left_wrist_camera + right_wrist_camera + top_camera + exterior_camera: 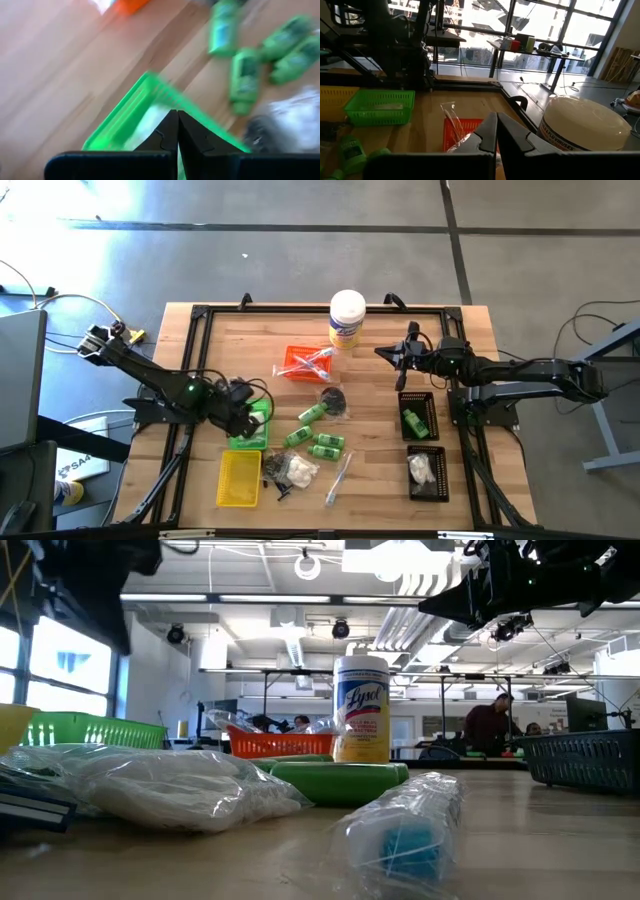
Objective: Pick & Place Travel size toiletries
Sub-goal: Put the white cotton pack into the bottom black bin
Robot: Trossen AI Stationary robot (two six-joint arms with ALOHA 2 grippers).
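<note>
The left gripper hangs over the green tray near the bench's left edge, fingers pressed together, empty. The right gripper reaches toward the white canister by the far edge, fingers likewise pressed together. Green bottles lie mid-bench, loose.

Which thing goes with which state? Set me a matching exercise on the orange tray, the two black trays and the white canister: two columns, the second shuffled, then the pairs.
Column one:
1. orange tray
2. black tray nearer the canister
3. black tray nearer the table's front edge
4. white canister

Column two:
A. holds a white fluffy bag
B. stands upright, in no tray
C. holds clear-wrapped sticks
D. holds a green bottle

Pairs: 1-C, 2-D, 3-A, 4-B.
</note>
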